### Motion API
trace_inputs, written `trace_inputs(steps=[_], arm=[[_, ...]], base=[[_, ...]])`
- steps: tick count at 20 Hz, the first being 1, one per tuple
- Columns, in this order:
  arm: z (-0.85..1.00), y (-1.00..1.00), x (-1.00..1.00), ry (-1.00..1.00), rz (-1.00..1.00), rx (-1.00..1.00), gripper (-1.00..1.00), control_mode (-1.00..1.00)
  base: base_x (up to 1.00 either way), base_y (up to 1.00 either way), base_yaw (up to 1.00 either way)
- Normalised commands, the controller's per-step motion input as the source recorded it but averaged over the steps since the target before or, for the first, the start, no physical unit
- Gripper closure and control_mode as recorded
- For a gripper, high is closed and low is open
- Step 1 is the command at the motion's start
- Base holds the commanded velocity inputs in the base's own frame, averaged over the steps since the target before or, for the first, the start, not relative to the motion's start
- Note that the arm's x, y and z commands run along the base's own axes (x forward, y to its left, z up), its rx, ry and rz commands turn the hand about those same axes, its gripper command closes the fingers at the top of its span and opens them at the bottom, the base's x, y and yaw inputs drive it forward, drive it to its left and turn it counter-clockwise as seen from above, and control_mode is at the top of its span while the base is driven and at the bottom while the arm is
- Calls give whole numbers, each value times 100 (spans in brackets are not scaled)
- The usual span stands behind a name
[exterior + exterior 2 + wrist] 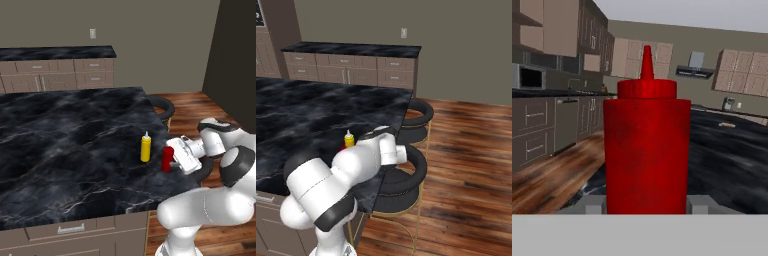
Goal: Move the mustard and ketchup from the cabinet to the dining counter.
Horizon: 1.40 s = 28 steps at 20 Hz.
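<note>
Ketchup (647, 150): red squeeze bottle, nearest the hand camera, upright between the two finger tips; gripper (170, 159) closed narrowly on its body, holding it at or just above the near right edge of the dining counter (60, 145); contact of its base with the slab cannot be told. Mustard (145, 147): yellow bottle, upright on the same counter, just beside the ketchup. Stools (411, 170): black, round, below that edge. Risks, judged: release this close to the edge may tip the ketchup off toward the stools; a sideways withdrawal may knock the mustard; an early release above the slab may topple the tall bottle.
</note>
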Motion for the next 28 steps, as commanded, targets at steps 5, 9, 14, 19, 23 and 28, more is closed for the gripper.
trace_inputs(steps=[5,9,14,19,23,28], arm=[[-20,0,19,-9,0,-3,100,-100],[-18,0,24,-5,-1,0,100,-100],[-17,0,25,-3,-2,1,100,-100],[-20,0,28,0,-2,2,100,-100],[-22,0,26,0,0,7,100,-100],[-21,0,26,0,0,5,100,-100]], base=[[0,0,0],[0,0,0],[0,0,0],[0,0,0],[0,0,0],[0,0,0]])
